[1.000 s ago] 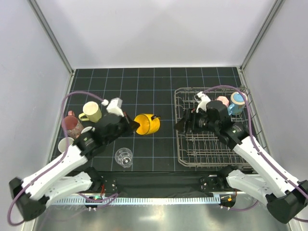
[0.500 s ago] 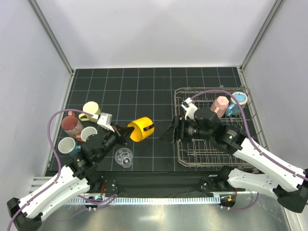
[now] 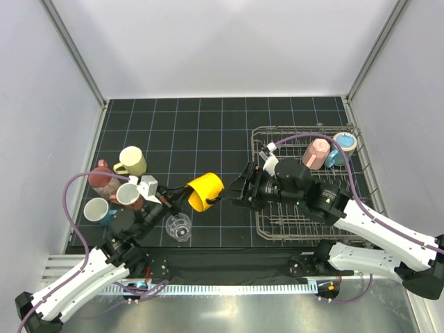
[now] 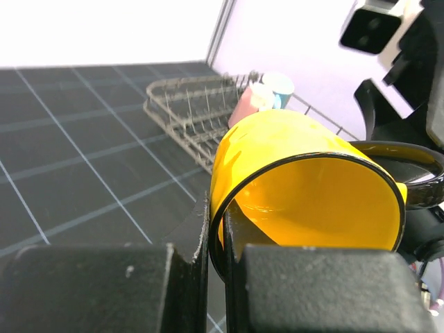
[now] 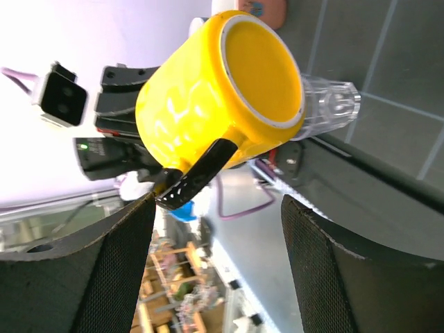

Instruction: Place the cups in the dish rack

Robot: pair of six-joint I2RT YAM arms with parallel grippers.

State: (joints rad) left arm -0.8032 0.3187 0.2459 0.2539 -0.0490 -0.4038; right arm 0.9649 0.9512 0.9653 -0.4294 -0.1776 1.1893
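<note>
Handover in midair: my left gripper point(image 3: 183, 195) pinches the rim of the yellow mug point(image 3: 203, 189) near the rack point(image 3: 298, 129); my right gripper point(image 3: 234, 195) gapes around its handle. I should clamp right firmly before releasing left.

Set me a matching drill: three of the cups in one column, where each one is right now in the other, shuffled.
1. orange-yellow mug
2. pink mug
3. glass tumbler

A. standing on the black mat
B. inside the dish rack
C. pinched by its rim in the left hand

Pairs: 1-C, 2-B, 3-A
</note>
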